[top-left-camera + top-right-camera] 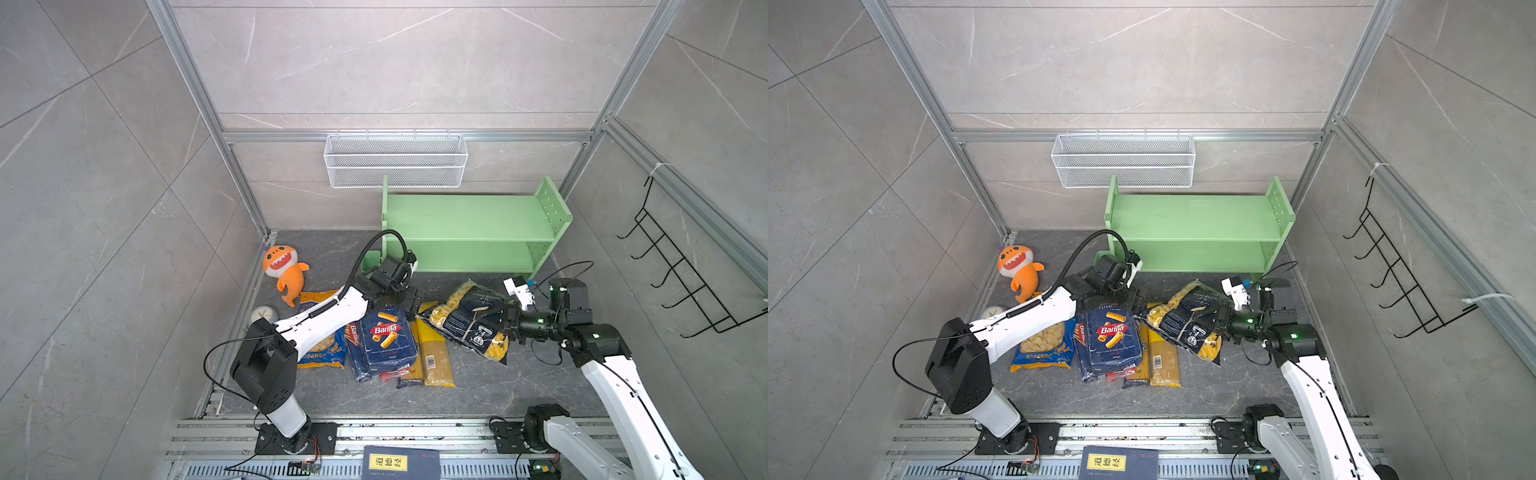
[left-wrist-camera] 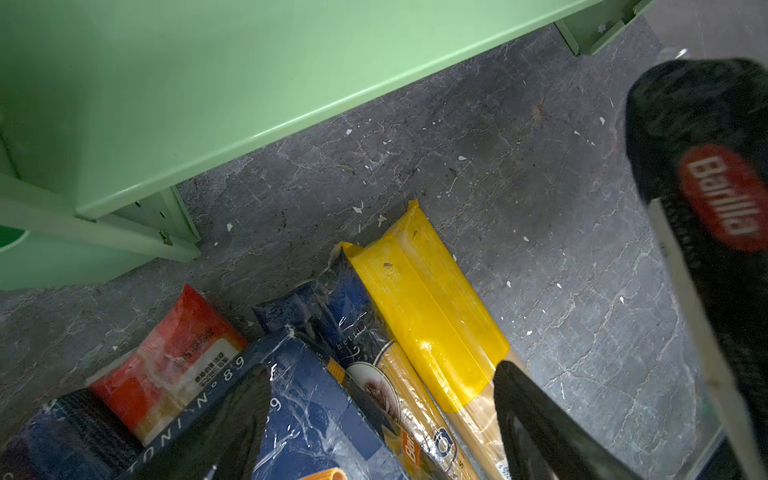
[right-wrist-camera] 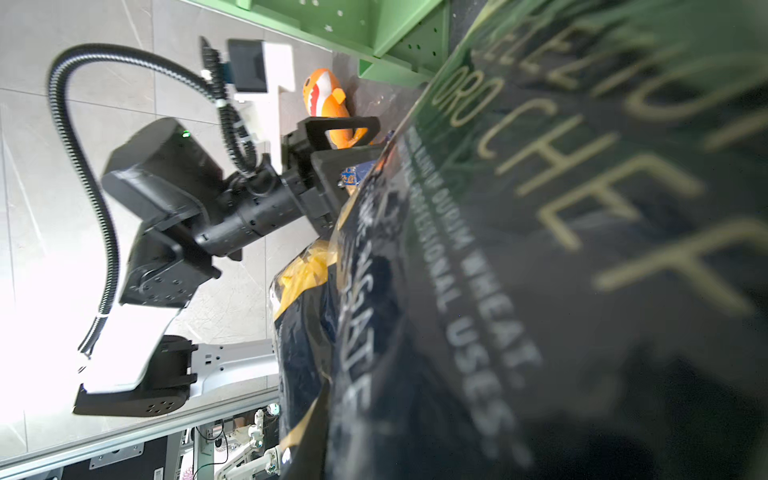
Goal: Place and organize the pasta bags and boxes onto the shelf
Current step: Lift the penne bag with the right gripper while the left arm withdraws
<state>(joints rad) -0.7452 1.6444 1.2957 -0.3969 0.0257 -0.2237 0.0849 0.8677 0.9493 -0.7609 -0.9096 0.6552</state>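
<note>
- At frame centre-right, our right gripper (image 1: pixel 509 321) clenches the penne bag (image 1: pixel 465 318); slack film may slip short of the shelf (image 1: pixel 469 216).
- Our left gripper (image 1: pixel 410 301) gapes above the rigatoni box (image 1: pixel 388 338).

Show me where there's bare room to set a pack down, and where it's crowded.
Both tiers of the shelf are bare. The floor is free between the rigatoni box and the rail, and in a strip before the shelf. Crowded: around that box, packs overlapping, penne bag beside.

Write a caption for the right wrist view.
Black penne bag up close; behind it, open left gripper and shelf.
</note>
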